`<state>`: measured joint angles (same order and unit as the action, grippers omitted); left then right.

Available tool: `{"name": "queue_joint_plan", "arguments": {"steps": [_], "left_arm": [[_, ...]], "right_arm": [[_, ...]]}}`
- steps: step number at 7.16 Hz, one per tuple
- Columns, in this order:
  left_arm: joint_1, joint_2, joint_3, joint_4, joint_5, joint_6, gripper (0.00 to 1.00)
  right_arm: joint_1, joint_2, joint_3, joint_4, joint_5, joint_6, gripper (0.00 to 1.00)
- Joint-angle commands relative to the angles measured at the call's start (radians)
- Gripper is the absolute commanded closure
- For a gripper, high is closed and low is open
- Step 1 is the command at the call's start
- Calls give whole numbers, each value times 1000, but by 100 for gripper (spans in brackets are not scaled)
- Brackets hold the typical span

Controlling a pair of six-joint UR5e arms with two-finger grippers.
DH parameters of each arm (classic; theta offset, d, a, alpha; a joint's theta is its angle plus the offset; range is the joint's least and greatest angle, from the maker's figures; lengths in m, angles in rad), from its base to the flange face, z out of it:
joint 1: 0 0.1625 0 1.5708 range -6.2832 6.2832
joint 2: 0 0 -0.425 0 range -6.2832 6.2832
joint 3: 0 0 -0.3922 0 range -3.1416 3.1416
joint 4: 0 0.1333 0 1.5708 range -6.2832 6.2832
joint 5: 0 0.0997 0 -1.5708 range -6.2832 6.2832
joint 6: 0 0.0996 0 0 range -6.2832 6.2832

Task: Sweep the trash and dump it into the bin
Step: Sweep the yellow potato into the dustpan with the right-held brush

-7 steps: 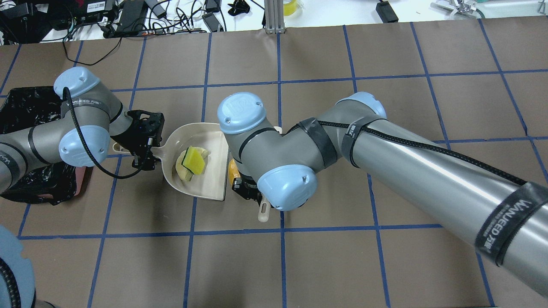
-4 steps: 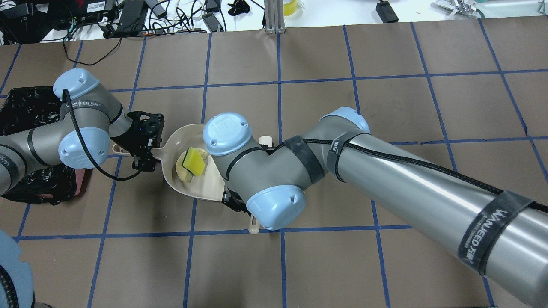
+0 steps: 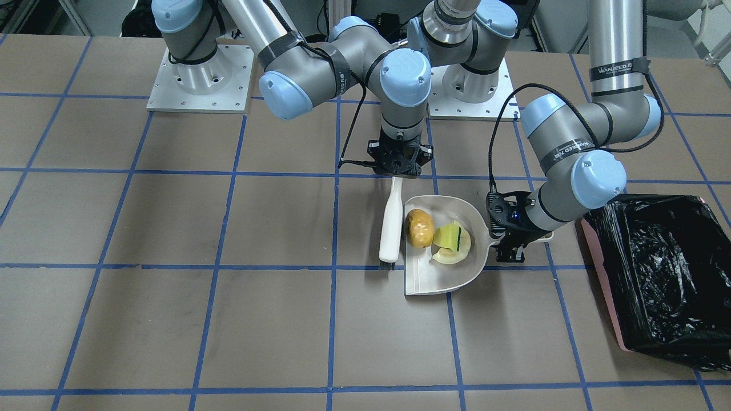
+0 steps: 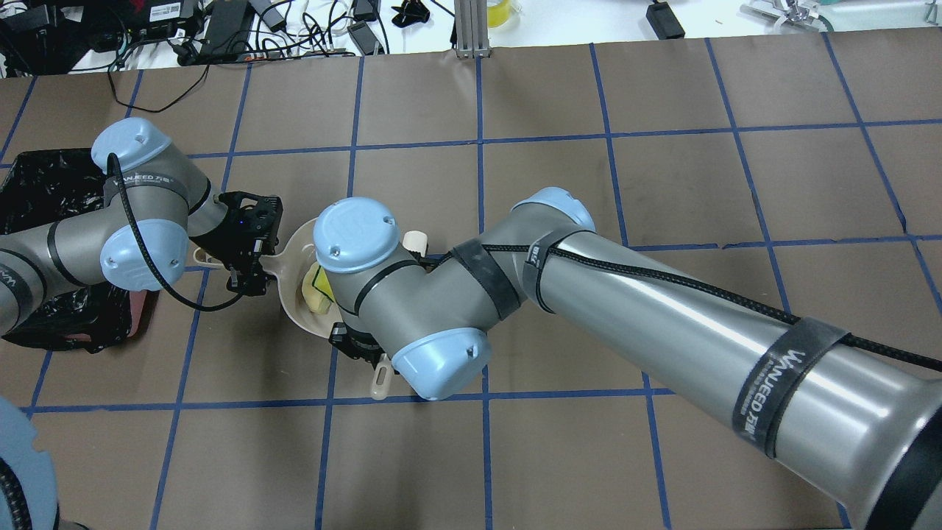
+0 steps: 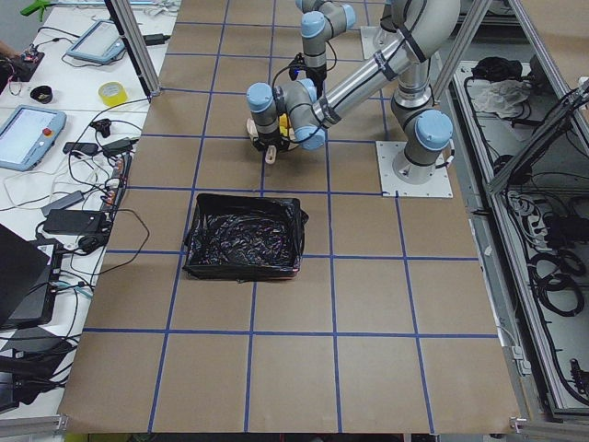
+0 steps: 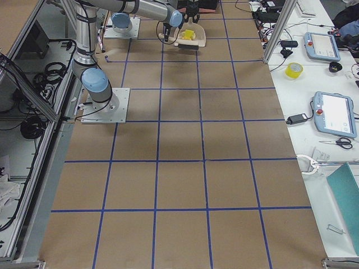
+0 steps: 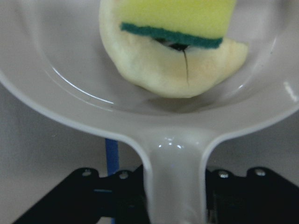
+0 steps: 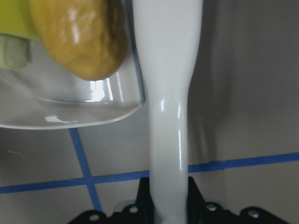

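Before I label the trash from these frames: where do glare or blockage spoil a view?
Front-facing view: even light, potato, sponge and slice all clear in the dustpan. Overhead view: the right arm hides most of it. Right wrist view: glare spots on potato and brush handle. Left wrist view: highlight streaks on the dustpan wall.

A brown table (image 4: 743, 184) is lying under a grid of blue tape lines (image 4: 559, 138). Along its far edge, black cables (image 4: 221, 33) are sprawling (too tangled to sort apart) beside an aluminium post (image 4: 471, 29). On the white side bench (image 6: 342, 84), a touchscreen pendant (image 6: 335, 114) is lying between a yellow tape roll (image 6: 293, 70) and scissors (image 6: 336, 143).
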<state>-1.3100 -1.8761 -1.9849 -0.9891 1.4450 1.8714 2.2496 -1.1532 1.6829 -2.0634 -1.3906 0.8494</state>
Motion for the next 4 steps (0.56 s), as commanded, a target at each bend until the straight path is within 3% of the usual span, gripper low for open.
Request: {"name": "queue_joint_plan", "arguments": {"steps": [1, 4], "left_arm": [[0, 0, 0, 1, 0, 0, 100], [12, 0, 3, 0, -12, 0, 100]], "right_arm": [[13, 56, -125, 61, 30, 60, 100], [39, 98, -177, 86, 22, 70, 100]]}}
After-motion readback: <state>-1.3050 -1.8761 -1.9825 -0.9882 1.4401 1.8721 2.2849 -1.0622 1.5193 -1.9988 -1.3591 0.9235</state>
